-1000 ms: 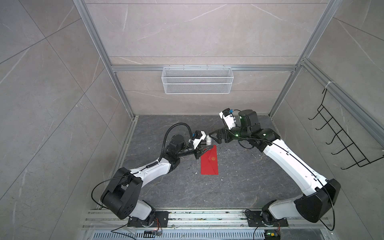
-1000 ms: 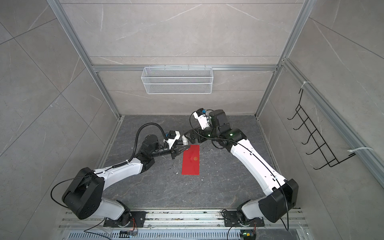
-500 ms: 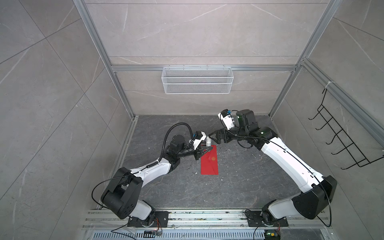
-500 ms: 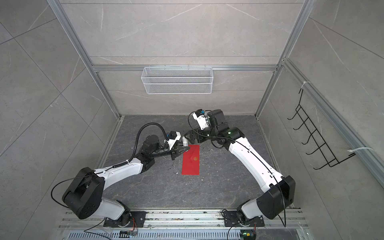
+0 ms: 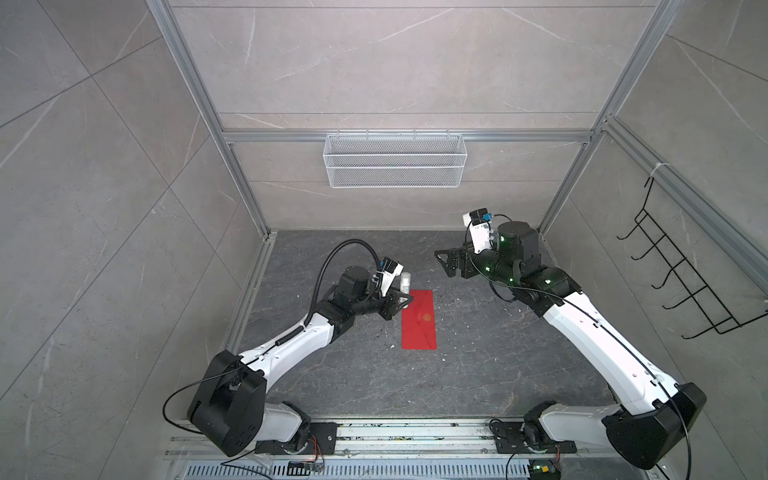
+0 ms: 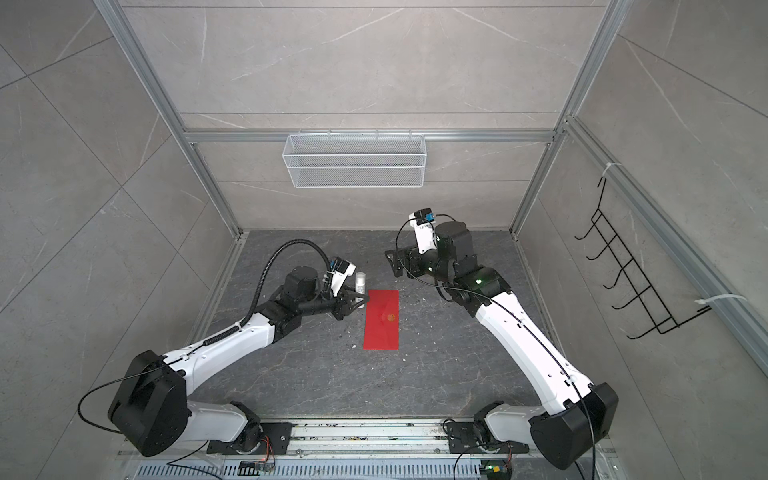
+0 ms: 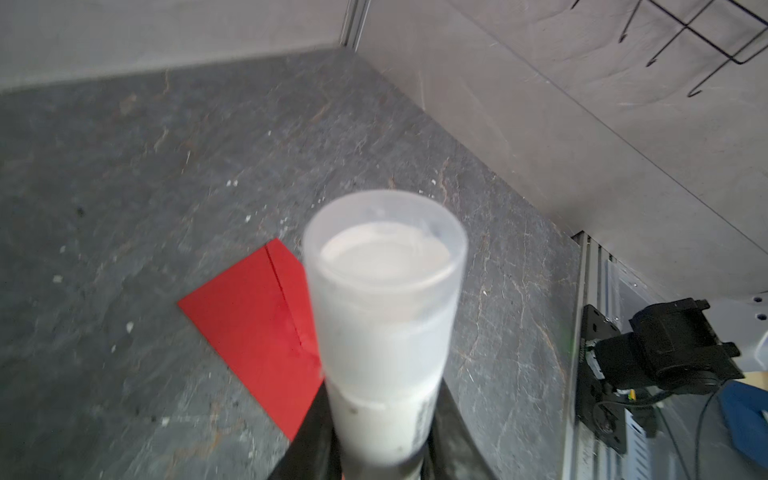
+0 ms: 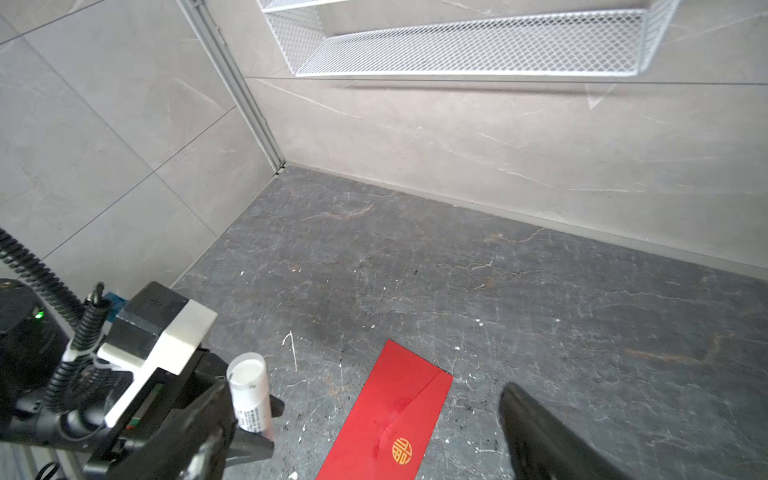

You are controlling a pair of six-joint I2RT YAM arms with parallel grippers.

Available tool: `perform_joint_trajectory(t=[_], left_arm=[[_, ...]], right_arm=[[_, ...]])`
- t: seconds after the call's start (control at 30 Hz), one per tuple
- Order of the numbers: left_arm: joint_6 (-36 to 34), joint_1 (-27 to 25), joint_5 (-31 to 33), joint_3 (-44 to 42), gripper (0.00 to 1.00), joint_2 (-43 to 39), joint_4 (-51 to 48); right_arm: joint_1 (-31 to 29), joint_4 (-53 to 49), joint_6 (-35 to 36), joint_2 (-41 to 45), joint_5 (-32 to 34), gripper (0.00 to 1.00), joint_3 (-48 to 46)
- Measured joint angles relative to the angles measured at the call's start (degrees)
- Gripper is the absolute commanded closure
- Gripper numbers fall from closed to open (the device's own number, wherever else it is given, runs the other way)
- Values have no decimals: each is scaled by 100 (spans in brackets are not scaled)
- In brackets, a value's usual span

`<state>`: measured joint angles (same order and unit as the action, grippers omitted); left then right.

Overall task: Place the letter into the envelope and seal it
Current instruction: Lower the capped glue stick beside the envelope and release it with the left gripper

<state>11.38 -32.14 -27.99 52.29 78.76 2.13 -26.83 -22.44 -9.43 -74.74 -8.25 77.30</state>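
While the left claw (image 5: 403, 300) stays clamped on the upright glue stick (image 5: 405, 284) beside a far corner of the envelope (image 5: 419, 322) on the table (image 5: 478, 374), the right claw (image 5: 441, 262), jaws apart and empty, has drawn back (letter unseen, presumably inside); sealing seems next.

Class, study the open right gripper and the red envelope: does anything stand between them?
Nothing visible does. Bare floor lies between the right gripper and the envelope; the glue stick in the left gripper stands aside, by the envelope's far corner.
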Motion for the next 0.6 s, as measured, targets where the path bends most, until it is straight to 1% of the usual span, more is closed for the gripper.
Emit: perform_joint_trajectory(t=[0.13, 0.23, 0.47, 0.6], left_arm=[[426, 400, 90, 269, 100, 98, -911], [664, 645, 98, 470, 100, 415, -1471], [848, 935, 105, 977, 100, 1657, -2428], [848, 1032, 262, 1220, 100, 2190, -2846]], right_arm=[[9, 2, -46, -46, 140, 1, -122], [9, 4, -50, -70, 195, 1, -129], [26, 13, -46, -68, 297, 1, -302], [63, 0, -44, -66, 341, 1, -527]])
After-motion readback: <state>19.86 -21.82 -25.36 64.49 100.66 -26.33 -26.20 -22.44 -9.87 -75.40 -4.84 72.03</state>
